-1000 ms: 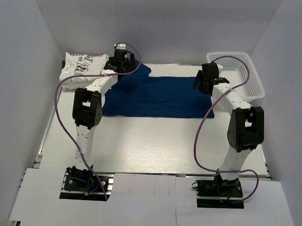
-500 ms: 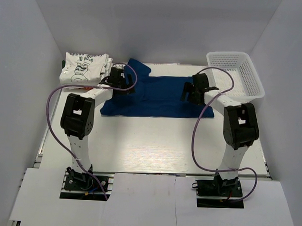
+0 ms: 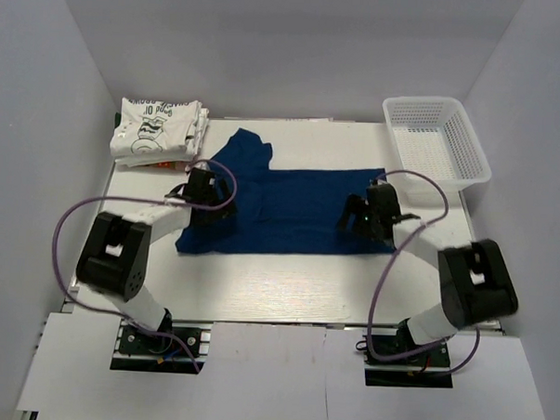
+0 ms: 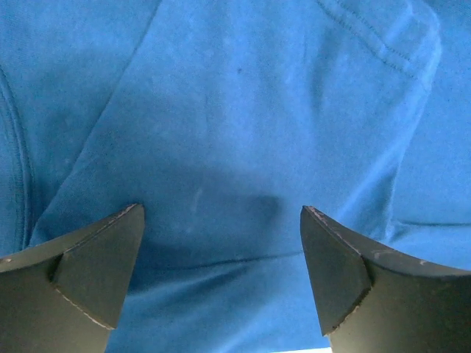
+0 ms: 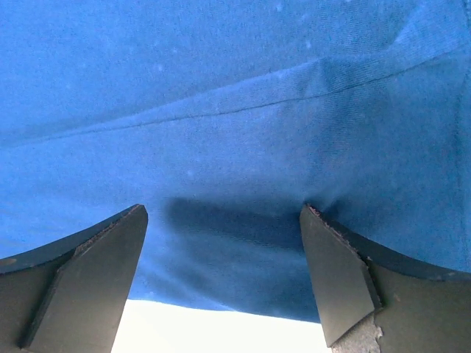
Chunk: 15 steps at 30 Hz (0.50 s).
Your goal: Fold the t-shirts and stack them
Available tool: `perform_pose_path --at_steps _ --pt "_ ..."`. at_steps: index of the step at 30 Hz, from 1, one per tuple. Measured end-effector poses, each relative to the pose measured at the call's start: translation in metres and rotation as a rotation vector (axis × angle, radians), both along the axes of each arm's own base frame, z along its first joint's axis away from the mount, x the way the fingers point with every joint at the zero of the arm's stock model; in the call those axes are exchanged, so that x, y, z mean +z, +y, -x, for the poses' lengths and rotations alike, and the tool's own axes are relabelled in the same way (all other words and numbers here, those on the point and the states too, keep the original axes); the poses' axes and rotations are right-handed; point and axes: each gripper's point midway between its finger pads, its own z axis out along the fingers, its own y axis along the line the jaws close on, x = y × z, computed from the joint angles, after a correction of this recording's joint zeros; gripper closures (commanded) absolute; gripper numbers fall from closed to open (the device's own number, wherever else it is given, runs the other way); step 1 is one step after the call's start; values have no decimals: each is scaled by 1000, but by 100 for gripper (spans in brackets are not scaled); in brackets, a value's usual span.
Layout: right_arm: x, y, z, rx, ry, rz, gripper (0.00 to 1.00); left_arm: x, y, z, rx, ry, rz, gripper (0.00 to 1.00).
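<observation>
Your navy t-shirt (image 3: 289,206) lies spread on the desk (image 3: 286,285), long axis running left to right. The left claw (image 4: 221,215) and right claw (image 5: 221,213) both gape apart, each low over the near edge at its own end.

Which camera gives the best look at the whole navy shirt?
The top external view: the navy shirt lies spread there, nearly all visible. Both wrist views show only close-up patches of its blue cloth.

Unreadable dark lettering on white t-shirts (image 3: 158,128)
</observation>
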Motion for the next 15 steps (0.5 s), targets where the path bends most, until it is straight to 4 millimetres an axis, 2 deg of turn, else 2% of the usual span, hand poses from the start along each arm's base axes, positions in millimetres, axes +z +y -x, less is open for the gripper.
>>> perform_pose_path --at_steps 2,6,9,12,15 --pt "0 -2 27 1 8 -17 10 2 2 29 0 30 25 0" --pt "-1 -4 74 12 39 -35 10 2 9 105 -1 153 56 0" --pt "0 -8 106 19 81 -30 10 7 14 140 6 206 72 0" --pt "5 -12 125 20 106 -21 10 21 16 149 21 190 88 0" --pt "14 -13 127 23 96 -14 10 44 15 133 35 142 86 0"
